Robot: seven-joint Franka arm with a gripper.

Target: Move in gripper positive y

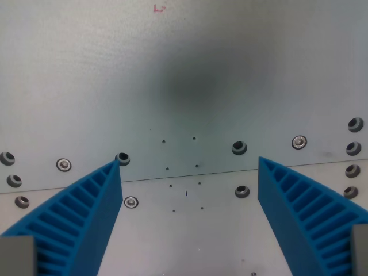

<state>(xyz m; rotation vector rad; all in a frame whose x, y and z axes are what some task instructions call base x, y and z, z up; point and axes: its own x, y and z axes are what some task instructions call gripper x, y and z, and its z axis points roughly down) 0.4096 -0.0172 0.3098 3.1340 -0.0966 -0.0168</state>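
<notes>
My gripper is open, with nothing between its two blue ribbed fingers. The left finger rises from the bottom left of the wrist view, and the right finger from the bottom right. Beneath them lies a grey metal plate. The gripper's soft dark shadow falls on the plate above the fingertips.
A seam runs across the plate between the fingertips. Bolts and screw holes dot the plate, such as one at the left fingertip, one mid-right and a column at the right edge. A small red mark sits at the top.
</notes>
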